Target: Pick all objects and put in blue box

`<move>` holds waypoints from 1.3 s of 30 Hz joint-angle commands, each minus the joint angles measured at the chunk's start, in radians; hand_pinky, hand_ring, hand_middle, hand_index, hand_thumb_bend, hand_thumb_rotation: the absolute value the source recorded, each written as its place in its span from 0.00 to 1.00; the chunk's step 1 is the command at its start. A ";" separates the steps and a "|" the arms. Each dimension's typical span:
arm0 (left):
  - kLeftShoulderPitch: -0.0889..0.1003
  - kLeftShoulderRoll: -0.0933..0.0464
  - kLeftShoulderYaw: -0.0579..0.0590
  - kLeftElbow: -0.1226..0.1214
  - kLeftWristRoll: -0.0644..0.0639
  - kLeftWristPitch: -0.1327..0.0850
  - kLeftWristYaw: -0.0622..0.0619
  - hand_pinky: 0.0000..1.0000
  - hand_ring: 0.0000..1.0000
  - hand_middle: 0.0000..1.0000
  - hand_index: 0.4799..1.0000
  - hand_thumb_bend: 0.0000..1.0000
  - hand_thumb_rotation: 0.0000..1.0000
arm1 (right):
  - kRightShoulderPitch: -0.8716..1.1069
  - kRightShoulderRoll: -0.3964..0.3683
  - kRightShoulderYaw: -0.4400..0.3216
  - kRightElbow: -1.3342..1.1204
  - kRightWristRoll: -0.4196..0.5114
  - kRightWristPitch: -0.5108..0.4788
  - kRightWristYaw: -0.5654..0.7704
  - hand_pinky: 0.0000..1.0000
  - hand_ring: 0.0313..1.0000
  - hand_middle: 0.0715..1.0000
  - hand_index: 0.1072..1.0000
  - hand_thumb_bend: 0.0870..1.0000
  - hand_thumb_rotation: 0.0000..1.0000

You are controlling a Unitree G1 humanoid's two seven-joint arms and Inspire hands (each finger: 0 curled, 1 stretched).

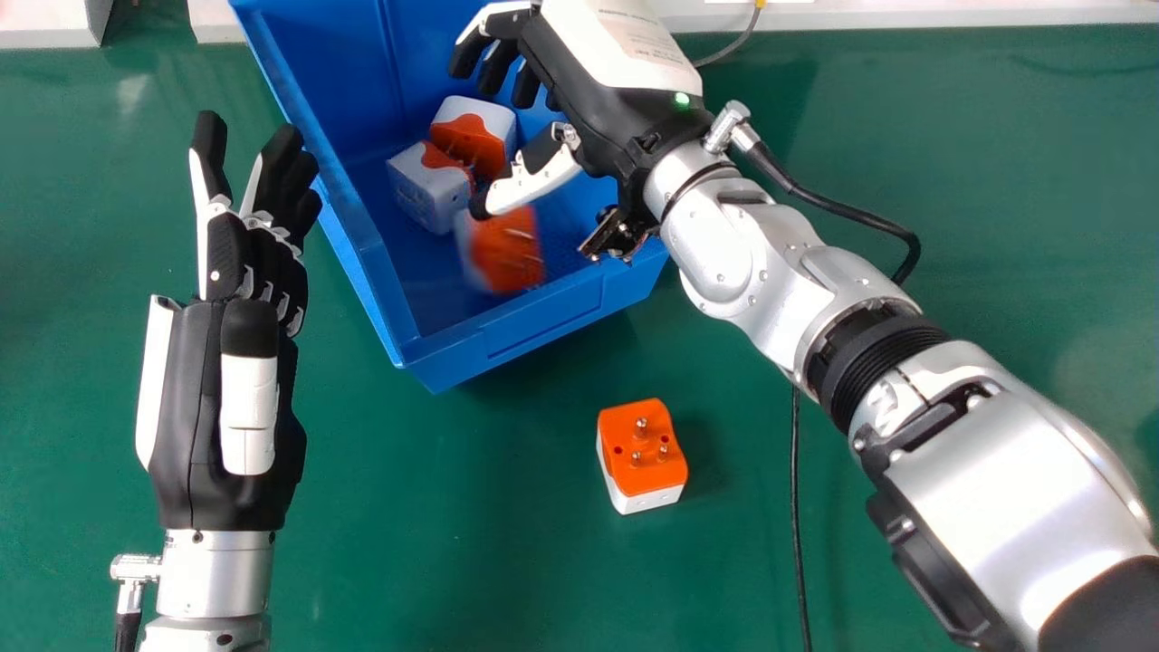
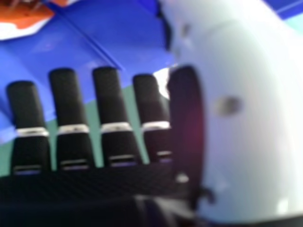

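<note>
Right hand (image 1: 593,113) open over blue box (image 1: 543,319); left hand (image 1: 204,398) open.
Head view adds orange-and-white adapter (image 1: 642,453) on table (image 1: 453,543).

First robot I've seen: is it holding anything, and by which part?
Nothing is held: the right hand is open over the box, the left hand open beside it.
</note>
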 commanded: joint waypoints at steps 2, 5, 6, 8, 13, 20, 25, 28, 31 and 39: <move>-0.009 0.005 0.001 -0.007 0.008 -0.023 -0.004 0.98 0.97 0.97 0.91 0.87 0.93 | -0.025 -0.019 0.017 -0.005 -0.008 0.003 0.013 0.74 0.84 0.86 0.83 0.97 0.30; -0.011 0.005 0.002 -0.005 0.005 -0.024 -0.005 0.98 0.97 0.97 0.91 0.87 0.93 | -0.025 -0.026 0.029 -0.009 -0.008 -0.012 0.020 0.77 0.88 0.91 0.88 0.98 0.33; -0.011 0.005 0.002 -0.004 0.005 -0.024 -0.005 0.98 0.97 0.97 0.91 0.87 0.93 | -0.025 -0.027 0.032 -0.010 -0.008 -0.015 0.020 0.80 0.91 0.94 0.92 0.99 0.34; -0.011 0.003 0.000 -0.004 0.007 -0.024 -0.005 0.98 0.97 0.97 0.91 0.87 0.93 | -0.022 -0.036 0.038 -0.017 -0.010 -0.032 0.006 0.82 0.94 0.97 0.95 1.00 0.36; -0.007 0.004 0.001 -0.010 0.008 -0.020 -0.002 0.97 0.97 0.97 0.91 0.87 0.93 | 0.022 -0.073 0.042 -0.056 -0.023 -0.122 -0.076 0.83 0.96 0.99 0.98 1.00 0.39; -0.008 0.004 0.004 -0.004 0.015 -0.025 0.003 0.97 0.97 0.97 0.91 0.87 0.93 | 0.125 -0.143 -0.001 -0.136 0.016 -0.292 -0.157 0.82 0.94 0.97 0.96 1.00 0.43; -0.010 0.003 0.005 0.003 0.019 -0.031 0.009 0.97 0.97 0.97 0.91 0.87 0.92 | 0.201 -0.197 -0.039 -0.221 0.042 -0.402 -0.185 0.77 0.87 0.92 0.92 1.00 0.45; -0.010 -0.001 0.004 0.004 0.031 -0.033 0.018 0.97 0.97 0.97 0.91 0.87 0.92 | 0.273 -0.237 -0.083 -0.297 0.094 -0.485 -0.147 0.74 0.84 0.90 0.90 1.00 0.46; -0.010 -0.001 0.005 0.005 0.036 -0.033 0.024 0.97 0.97 0.97 0.91 0.87 0.92 | 0.322 -0.264 -0.111 -0.354 0.128 -0.527 -0.118 0.72 0.82 0.88 0.88 0.99 0.46; -0.008 0.000 0.008 0.005 0.036 -0.037 0.027 0.97 0.97 0.97 0.92 0.87 0.93 | 0.512 -0.340 -0.219 -0.525 0.333 -0.670 0.057 0.66 0.78 0.82 0.84 0.96 0.47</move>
